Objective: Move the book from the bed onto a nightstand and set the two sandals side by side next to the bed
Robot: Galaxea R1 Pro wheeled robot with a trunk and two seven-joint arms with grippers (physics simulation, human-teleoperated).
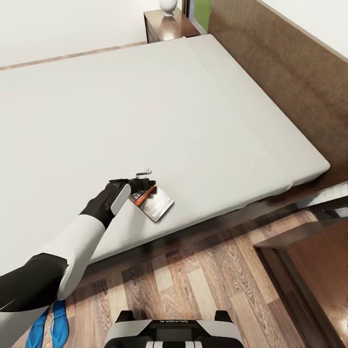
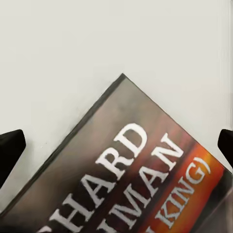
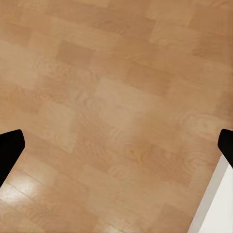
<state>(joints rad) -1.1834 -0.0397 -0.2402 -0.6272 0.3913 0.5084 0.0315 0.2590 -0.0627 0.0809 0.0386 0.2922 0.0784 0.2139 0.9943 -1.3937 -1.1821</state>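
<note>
Left tool (image 1: pixel 145 183) spread over book (image 1: pixel 154 202), dark cover, orange band, white lettering, on grey mattress (image 1: pixel 145 106)

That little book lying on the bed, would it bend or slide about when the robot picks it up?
The book looks thin, so it probably flexes a little and weighs little. It lies flat on the smooth mattress, so a nudge from the left gripper may slide it rather than tip it. Its cover looks glossy, perhaps slippery.
</note>
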